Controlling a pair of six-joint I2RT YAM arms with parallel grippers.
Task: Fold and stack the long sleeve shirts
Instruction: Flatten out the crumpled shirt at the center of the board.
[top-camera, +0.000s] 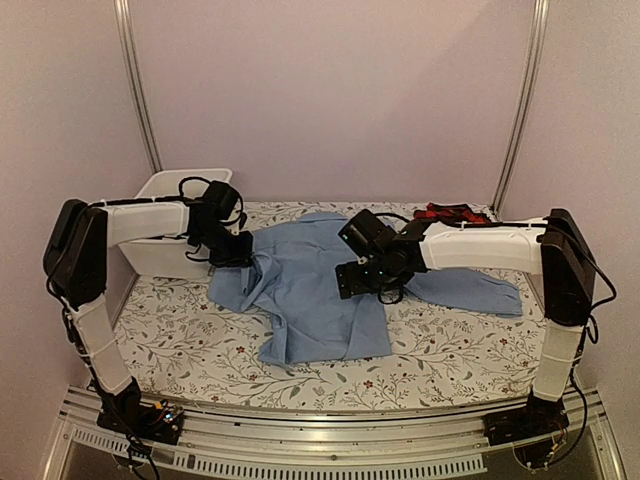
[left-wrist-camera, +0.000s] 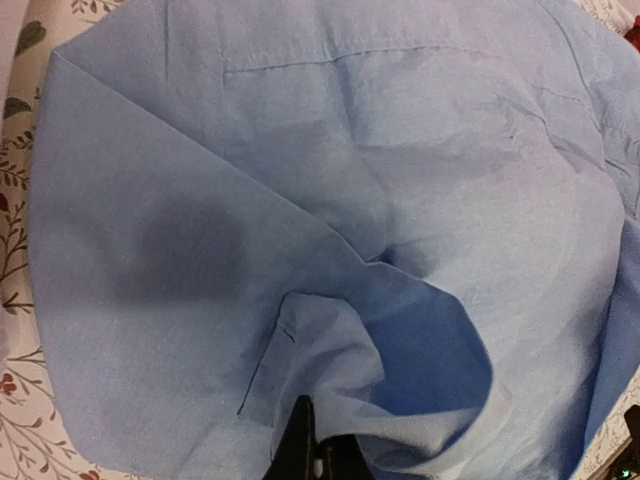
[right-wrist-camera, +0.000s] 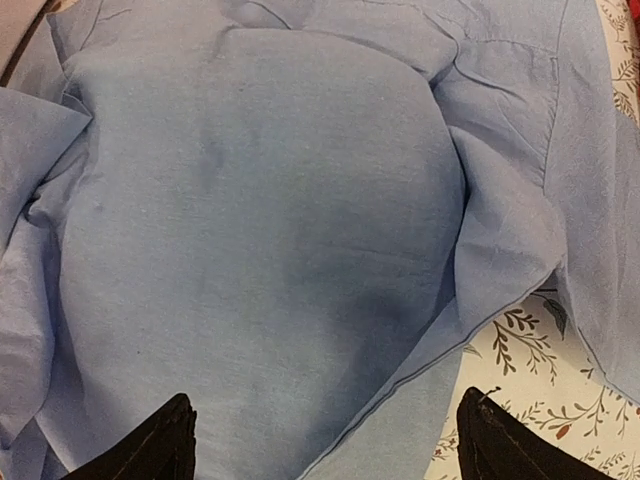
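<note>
The light blue long sleeve shirt (top-camera: 310, 290) lies spread over the middle of the table, one sleeve trailing right. My left gripper (top-camera: 235, 252) is at the shirt's left shoulder, shut on a fold of the blue cloth (left-wrist-camera: 350, 400), which bunches up around its black fingertips (left-wrist-camera: 300, 440). My right gripper (top-camera: 362, 280) hovers over the shirt's middle with its jaws wide apart and nothing between them; its fingertips (right-wrist-camera: 160, 440) frame smooth blue cloth (right-wrist-camera: 270, 250). The red-and-black plaid shirt (top-camera: 450, 212) lies bunched at the back right.
A white bin (top-camera: 175, 240) stands at the back left, close behind my left arm. The table carries a floral cloth (top-camera: 180, 340). Metal posts rise at the back corners, and a rail runs along the near edge.
</note>
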